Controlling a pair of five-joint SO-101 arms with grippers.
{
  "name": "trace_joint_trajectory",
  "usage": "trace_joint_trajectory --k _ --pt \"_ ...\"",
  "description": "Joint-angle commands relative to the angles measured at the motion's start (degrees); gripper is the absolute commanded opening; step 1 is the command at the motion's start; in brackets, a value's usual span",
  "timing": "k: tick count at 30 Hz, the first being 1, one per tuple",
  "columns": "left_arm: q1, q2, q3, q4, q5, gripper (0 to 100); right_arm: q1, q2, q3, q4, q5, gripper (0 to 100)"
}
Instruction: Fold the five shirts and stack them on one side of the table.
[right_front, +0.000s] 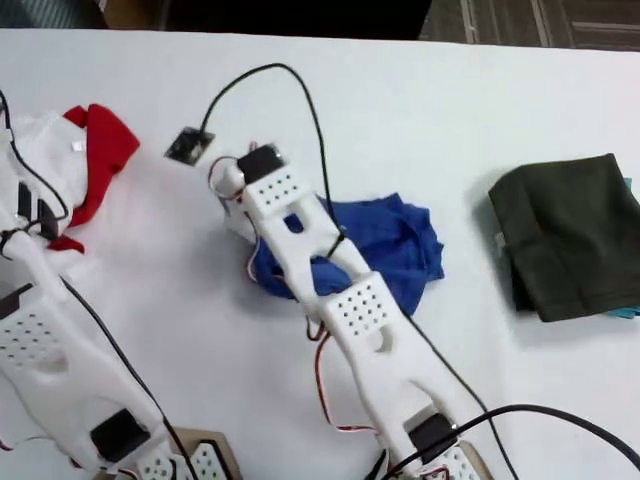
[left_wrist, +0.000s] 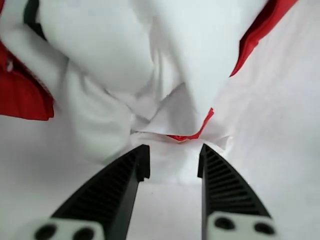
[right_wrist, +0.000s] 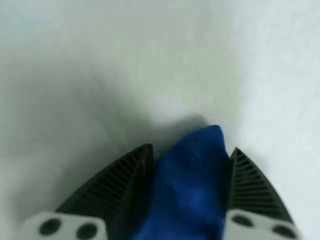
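A crumpled blue shirt (right_front: 385, 240) lies mid-table under my right arm. My right gripper (right_wrist: 190, 156) is shut on a fold of the blue shirt (right_wrist: 192, 185), which bulges out between the black fingers (right_wrist: 135, 170), just above the white table. A white and red shirt (right_front: 85, 150) is bunched at the far left. My left gripper (left_wrist: 172, 161) stands open just short of the white and red shirt (left_wrist: 165, 75), its fingertips close to a turned-up hem with nothing between them. A folded dark green shirt (right_front: 570, 235) lies at the right.
A teal edge (right_front: 625, 312) peeks out under the green shirt. A small black board (right_front: 189, 146) on a black cable (right_front: 300, 90) lies behind the blue shirt. Bare white table (right_front: 450, 100) stretches along the back and between the blue and green shirts.
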Motion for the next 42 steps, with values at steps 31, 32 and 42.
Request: trace_joint_trajectory --k 31,32,42 --pt "-0.53 -4.13 -0.22 -0.62 -0.7 18 13.67 -26.86 11.78 6.02 -0.35 2.0" --pt "-0.53 -4.13 -0.22 -1.05 -0.7 18 14.11 -28.44 15.03 6.02 -0.35 2.0" --pt "0.18 -4.13 -0.22 -2.2 -0.7 18 18.59 -50.95 48.18 5.67 0.09 2.0"
